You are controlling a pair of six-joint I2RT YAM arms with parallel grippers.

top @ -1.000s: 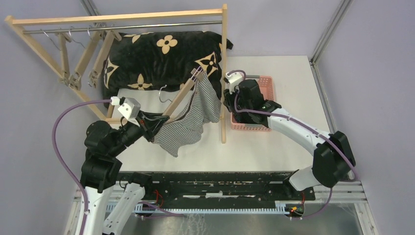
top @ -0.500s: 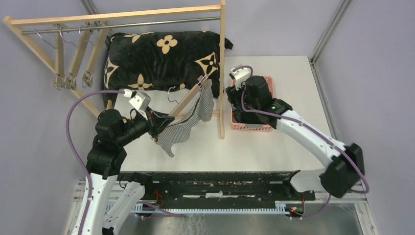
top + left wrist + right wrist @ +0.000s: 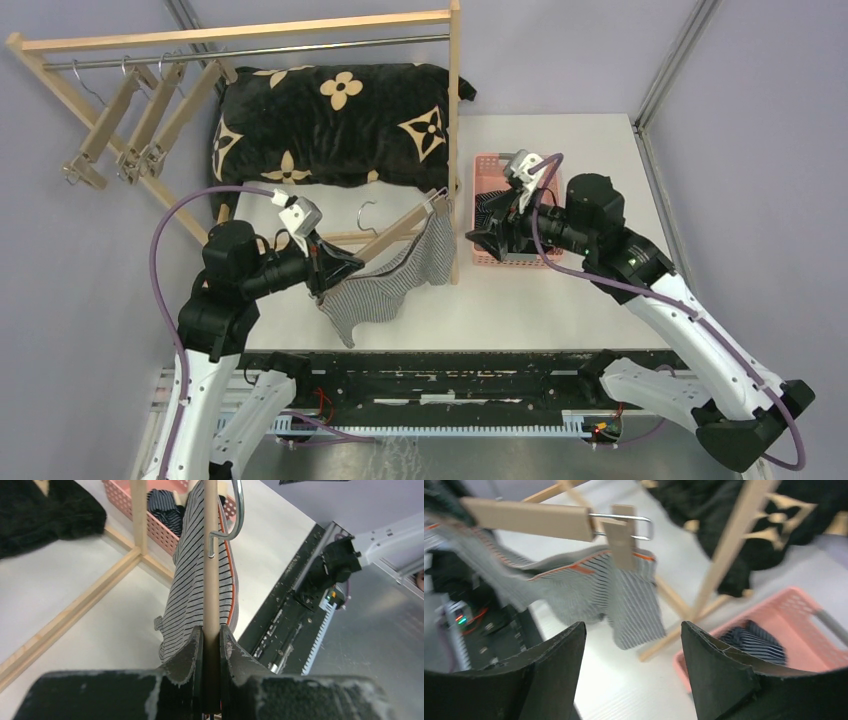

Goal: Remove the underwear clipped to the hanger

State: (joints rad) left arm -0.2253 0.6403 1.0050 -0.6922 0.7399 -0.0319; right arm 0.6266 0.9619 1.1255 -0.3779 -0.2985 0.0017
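Note:
The grey-white pinstriped underwear (image 3: 385, 285) hangs from a wooden hanger (image 3: 400, 228) and is still pinched by the clip (image 3: 621, 535) at the hanger's far end. My left gripper (image 3: 335, 268) is shut on the hanger bar (image 3: 211, 555), with the cloth (image 3: 192, 580) draped beside it. My right gripper (image 3: 478, 235) is open and empty, just right of the clipped end and facing it (image 3: 633, 625). Navy striped underwear (image 3: 756, 640) lies in the pink basket (image 3: 510, 261). The black underwear partly shows there.
A wooden rack stands at the back, and its upright post (image 3: 456, 150) is between the hanger and the basket. Three bare hangers (image 3: 120, 140) hang at the rail's left end. A black cushion with cream flowers (image 3: 330, 120) lies under the rack.
My right gripper has risen above the basket. My left gripper has shifted the hanger and cloth right and nearer. The bare hangers swing.

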